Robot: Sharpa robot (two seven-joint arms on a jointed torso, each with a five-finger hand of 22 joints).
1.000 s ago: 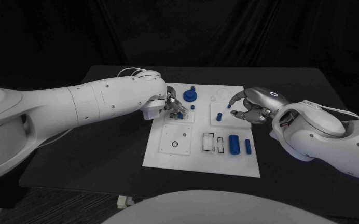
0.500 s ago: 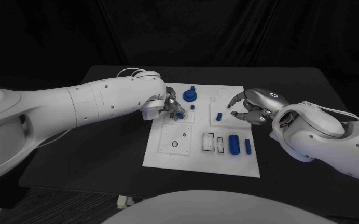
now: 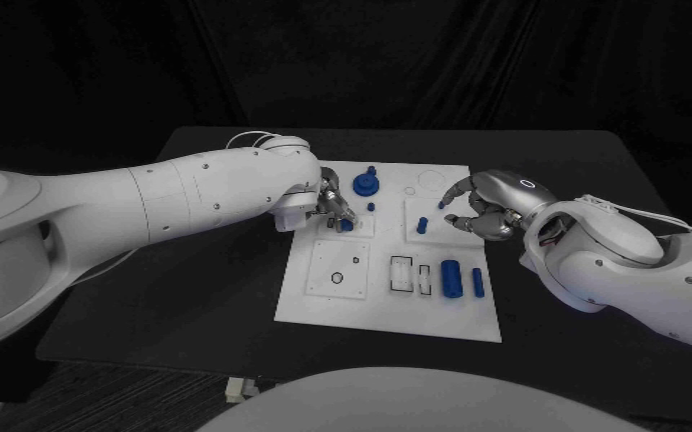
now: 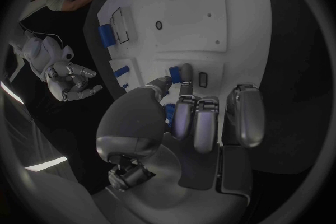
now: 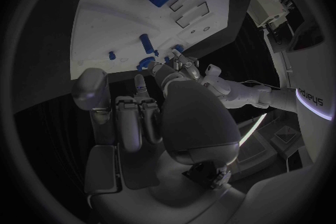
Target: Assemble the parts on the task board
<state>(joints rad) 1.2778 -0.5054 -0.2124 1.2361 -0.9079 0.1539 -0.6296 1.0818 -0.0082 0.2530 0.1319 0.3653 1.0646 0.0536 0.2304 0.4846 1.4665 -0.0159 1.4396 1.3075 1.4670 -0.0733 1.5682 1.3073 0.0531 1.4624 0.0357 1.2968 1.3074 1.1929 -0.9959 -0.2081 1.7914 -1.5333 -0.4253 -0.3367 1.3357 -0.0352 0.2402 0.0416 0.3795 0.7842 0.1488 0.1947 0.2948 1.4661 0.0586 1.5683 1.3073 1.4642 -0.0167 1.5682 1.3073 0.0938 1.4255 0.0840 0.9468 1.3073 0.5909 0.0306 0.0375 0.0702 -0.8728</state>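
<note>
Task board: the white task board [image 3: 346,297] is lying flat in the middle of the black table [image 3: 216,282], its long side running away from the robot.
Parts: a round blue part with a peg [image 3: 366,184] is standing near the board's far edge; a small blue peg [image 3: 423,223] is sitting right of centre; a thick blue cylinder [image 3: 451,278] and a thin blue bar [image 3: 479,282] are lying side by side near the board's right edge.
Left hand: the left hand [image 3: 332,206] is hovering over the board's far left part, thumb and a finger pinching a small blue piece [image 4: 175,72] just above the surface, the other fingers curling beside it.
Right hand: the right hand [image 3: 485,208] is hovering well above the board's right edge, fingers curling loosely and apart, holding nothing.
</note>
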